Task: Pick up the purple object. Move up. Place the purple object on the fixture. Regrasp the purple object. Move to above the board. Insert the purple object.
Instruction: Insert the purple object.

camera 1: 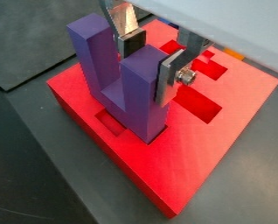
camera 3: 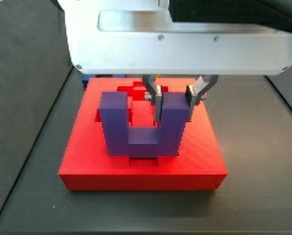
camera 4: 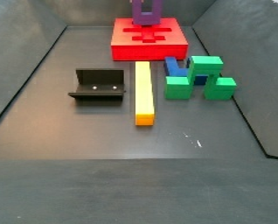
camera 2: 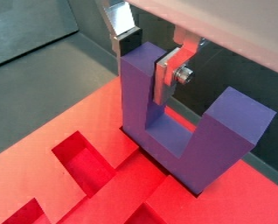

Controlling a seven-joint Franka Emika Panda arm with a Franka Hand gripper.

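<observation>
I see the gripper (camera 3: 171, 96) over the board (camera 3: 87, 147), its silver fingers (camera 1: 172, 73) closed on one prong of the purple object (camera 3: 142, 124), which stands upright with prongs up and its base set into a cut-out near the board's front edge in a side view and in both wrist views (camera 1: 124, 83) (camera 2: 183, 131). From the far side view I find the board (camera 4: 149, 39) at the floor's back edge with the purple object (camera 4: 146, 12) on it, the fixture (camera 4: 98, 86) well apart toward the left, a yellow bar (camera 4: 142, 92) just beside it, and a green block in front of a blue block (camera 4: 177, 68) to the right.
</observation>
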